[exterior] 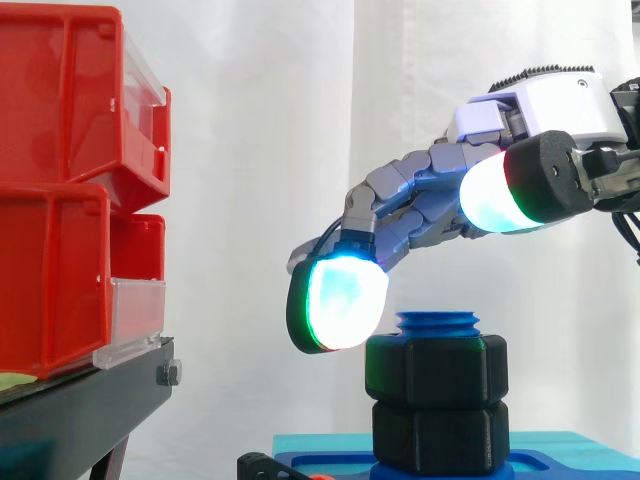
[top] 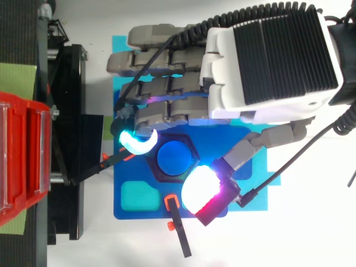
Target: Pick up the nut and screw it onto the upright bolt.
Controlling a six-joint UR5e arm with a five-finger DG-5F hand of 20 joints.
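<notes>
Open air separates the red bins [exterior: 70, 180] on their black stand [exterior: 80, 405], far left, from the upright bolt [exterior: 438, 322] at centre, leaving a clear lane from the left and from above. The robot hand [exterior: 425, 205] reaches in from the right with fingers relaxed, one glowing fingertip [exterior: 345, 300] just left of the bolt's top and the thumb pad [exterior: 495, 190] well above. The nut [exterior: 435, 368] rings the bolt. A black clamp [top: 179, 231] lies across the near edge of the blue base [top: 150, 211].

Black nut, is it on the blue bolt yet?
Looks done: the black hexagonal nut sits threaded on the upright blue plastic bolt, above a second black hexagonal piece. In hand: nothing; the hand hovers open beside it. Left: maybe a final snug turn; tightness can't be seen.
</notes>
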